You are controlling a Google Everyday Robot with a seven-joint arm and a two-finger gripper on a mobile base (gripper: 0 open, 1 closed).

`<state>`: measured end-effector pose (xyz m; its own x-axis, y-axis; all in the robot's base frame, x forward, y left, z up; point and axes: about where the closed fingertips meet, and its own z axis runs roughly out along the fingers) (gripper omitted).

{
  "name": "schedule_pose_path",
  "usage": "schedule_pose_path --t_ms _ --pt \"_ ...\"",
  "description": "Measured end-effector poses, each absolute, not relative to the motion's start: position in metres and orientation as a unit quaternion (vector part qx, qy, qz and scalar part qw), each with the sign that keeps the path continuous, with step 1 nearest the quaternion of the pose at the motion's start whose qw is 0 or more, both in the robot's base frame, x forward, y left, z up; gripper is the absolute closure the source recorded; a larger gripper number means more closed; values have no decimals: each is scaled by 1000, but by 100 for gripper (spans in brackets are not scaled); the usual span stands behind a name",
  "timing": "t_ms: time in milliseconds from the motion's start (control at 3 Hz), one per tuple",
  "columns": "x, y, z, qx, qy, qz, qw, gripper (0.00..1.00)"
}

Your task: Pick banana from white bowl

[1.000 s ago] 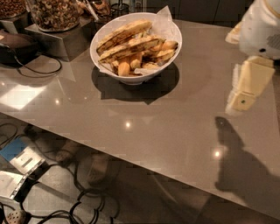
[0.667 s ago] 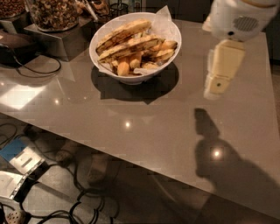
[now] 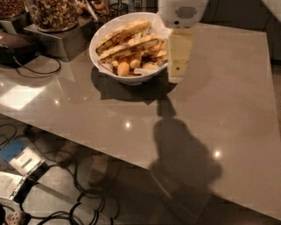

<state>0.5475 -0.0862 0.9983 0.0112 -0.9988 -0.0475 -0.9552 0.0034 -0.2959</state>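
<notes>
Grey glossy table (image 3: 228, 110) fills most of the view, with lamp glints on it and cables (image 3: 88, 197) on the floor below its near edge. At the back stands the white bowl (image 3: 131, 78), lined with paper (image 3: 161, 30) that sticks up at its right rim.

One long banana (image 3: 125, 33) with brown patches lies across the top of the bowl and a second lies just under it. Small orange pieces sit beneath them, toward the front.

From the top edge the gripper (image 3: 178, 74) hangs down, a white housing with a cream slab pointing at the table. It is just right of the bowl, its tip level with the bowl's lower wall and above the tabletop. From this side only that one slab shows, but the grip is wide open. It holds nothing that I can see, and whether it touches the rim is unclear. Both bananas lie to its left, in the bowl.

Its dark shadow (image 3: 184, 158) stretches toward the near edge. Far left of it, a jar of nuts (image 3: 52, 13) stands on a metal stand (image 3: 66, 41).
</notes>
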Motion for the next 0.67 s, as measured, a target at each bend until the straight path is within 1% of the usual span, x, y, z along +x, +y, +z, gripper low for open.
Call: schedule_pose_path --t_ms 333,667 --pt "555 -77 1000 -703 692 -93 138 0" --pt "577 -66 1000 -704 690 -82 150 0"
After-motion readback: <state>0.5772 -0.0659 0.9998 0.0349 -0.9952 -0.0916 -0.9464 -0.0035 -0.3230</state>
